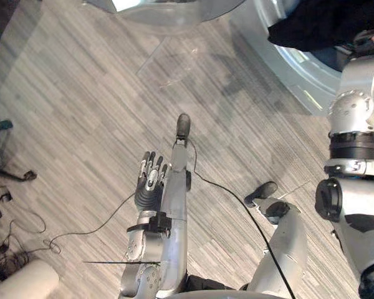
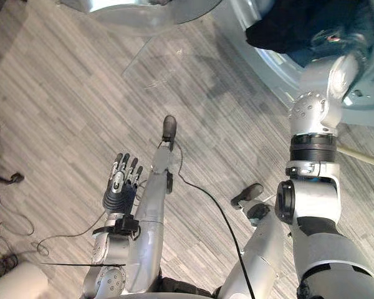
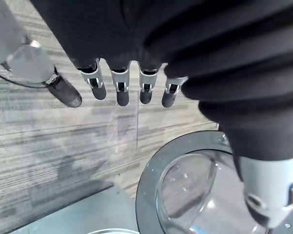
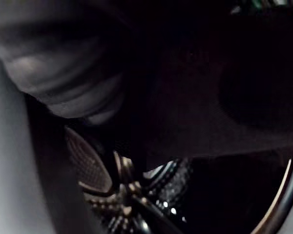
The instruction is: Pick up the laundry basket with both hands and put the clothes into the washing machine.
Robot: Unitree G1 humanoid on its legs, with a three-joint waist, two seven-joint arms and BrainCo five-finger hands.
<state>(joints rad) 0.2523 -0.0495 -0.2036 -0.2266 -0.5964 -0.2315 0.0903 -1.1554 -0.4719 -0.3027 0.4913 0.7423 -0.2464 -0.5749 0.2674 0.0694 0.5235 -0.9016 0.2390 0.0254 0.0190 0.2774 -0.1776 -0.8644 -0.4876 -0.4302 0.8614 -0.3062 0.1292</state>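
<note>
dark clothes (image 2: pixel 293 28) at 1 o'clock in washing machine (image 2: pixel 268 71) mouth; right hand (image 4: pixel 63 87) buried there, grip cannot tell; left hand (image 1: pixel 151 180) well apart, 7 o'clock, fingers straight, empty.

the grey floor (image 1: pixel 81 112) is lit brightly and evenly from overhead. pale glare is carried on the glass door (image 3: pixel 195 195). the inside of the washing machine (image 4: pixel 171 190) is seen very dim, with small glints caught on metal.
</note>
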